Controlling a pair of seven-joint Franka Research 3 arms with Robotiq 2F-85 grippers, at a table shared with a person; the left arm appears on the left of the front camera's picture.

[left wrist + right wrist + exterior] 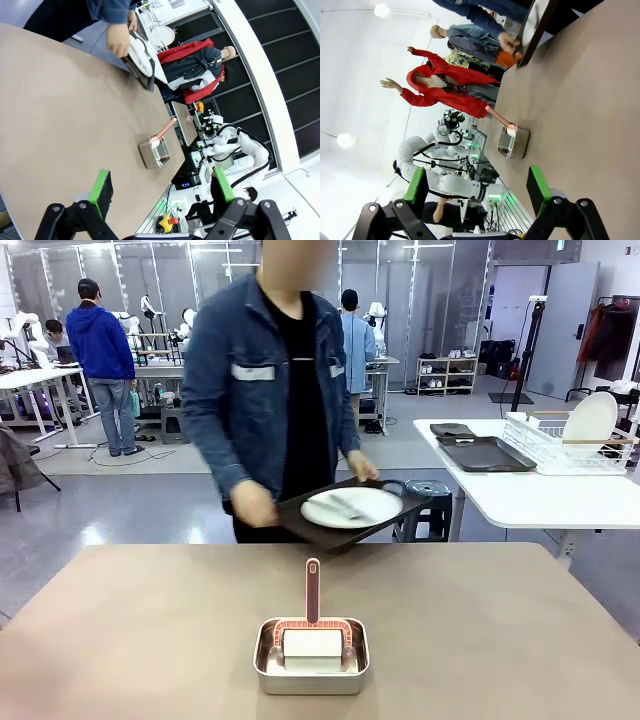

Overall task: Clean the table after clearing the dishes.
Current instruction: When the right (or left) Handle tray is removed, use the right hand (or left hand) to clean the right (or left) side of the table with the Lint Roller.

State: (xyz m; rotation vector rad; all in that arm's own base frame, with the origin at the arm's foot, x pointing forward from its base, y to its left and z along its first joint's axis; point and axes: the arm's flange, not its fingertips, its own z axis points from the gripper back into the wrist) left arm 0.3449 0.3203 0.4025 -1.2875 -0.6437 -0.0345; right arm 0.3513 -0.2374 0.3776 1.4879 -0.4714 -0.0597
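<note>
I see a small steel pan holding a red-handled brush, its handle pointing away from me. At far right, a white dish rack sits on a white table.

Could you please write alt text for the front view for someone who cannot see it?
A person in a denim jacket holds a tilted dark rectangular tray bearing a round white plate at the far edge of the brownish-tan table. A small steel pan with a red-handled brush sits near the front.

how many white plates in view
2. One plate on the dark tray the person holds; a second plate upright in the dish rack on the white table. Others may be hidden.
</note>
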